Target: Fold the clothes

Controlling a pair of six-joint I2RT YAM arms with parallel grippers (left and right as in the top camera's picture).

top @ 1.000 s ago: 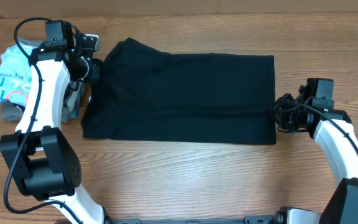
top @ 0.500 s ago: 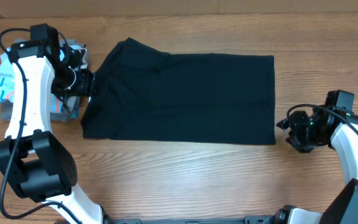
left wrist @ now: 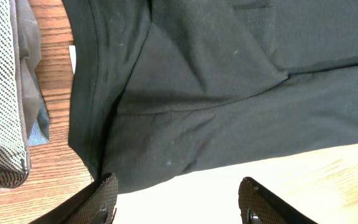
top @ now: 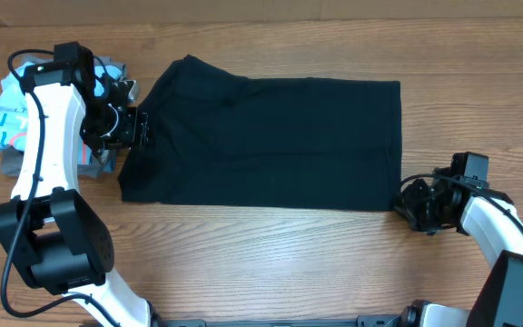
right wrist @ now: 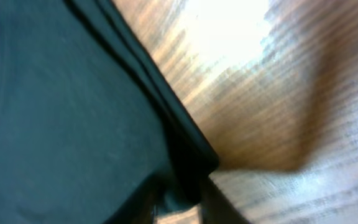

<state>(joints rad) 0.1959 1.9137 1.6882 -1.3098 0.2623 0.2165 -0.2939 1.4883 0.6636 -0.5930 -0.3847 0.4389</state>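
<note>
Two arms are working opposite ends of the black T-shirt (top: 271, 141), which I'm seeing lying flat as a wide rectangle in the middle of the table (top: 271, 263). L gripper (top: 142, 130) is hovering at the shirt's left edge, fingers (left wrist: 104, 196) standing wide apart w/ only hem and wood between them. R gripper (top: 409, 205) is sitting at the lower right corner. Its wrist cam is blurring badly, so I can't tell if it's pinching fabric. Light blue shirt (top: 3, 118) and grey garments (top: 12, 163) are lying at far left, just beside the tee.
</note>
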